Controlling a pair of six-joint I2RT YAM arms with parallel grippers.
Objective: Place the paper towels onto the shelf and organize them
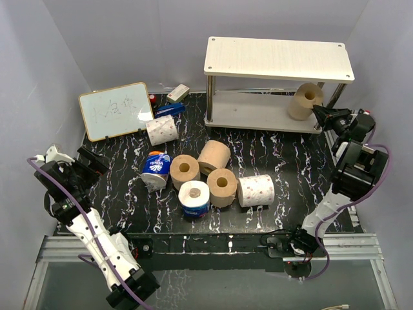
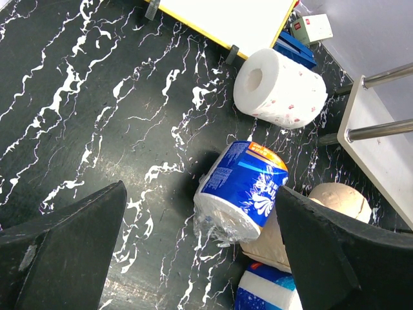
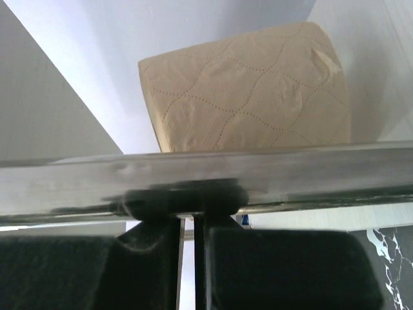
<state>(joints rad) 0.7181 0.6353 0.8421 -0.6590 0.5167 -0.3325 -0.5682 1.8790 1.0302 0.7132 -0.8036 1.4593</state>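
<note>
Top view, count: eight paper towels.
- Four tan. The shelved tan roll point(image 1: 304, 101) lies on the lower board of the shelf point(image 1: 277, 59), right end, upper right of frame. Three loose tan rolls point(image 1: 184, 172) point(image 1: 213, 157) point(image 1: 222, 186) cluster at frame centre on the table point(image 1: 290, 161).
- Two white patterned rolls point(image 1: 161, 130) point(image 1: 256, 191): one by the whiteboard point(image 1: 116, 111), one right of the cluster.
- One blue-wrapped roll point(image 1: 155, 169) lies on its side left of the cluster.
- One blue-banded roll point(image 1: 194, 199) stands on end at the cluster's lower edge.

Left gripper point(image 1: 97, 165), left edge of frame: jaws spread wide, nothing between them. Right gripper point(image 1: 319, 112) is just beside the shelved tan roll; contact cannot be told here.

Left wrist view only: the hollow core of one white patterned roll.

Right wrist view only: the quilted surface of the shelved tan roll, behind a silver shelf leg point(image 3: 206, 177) crossing the frame. Its fingers point(image 3: 277, 271) are pressed together below it, nothing visible between them.
</note>
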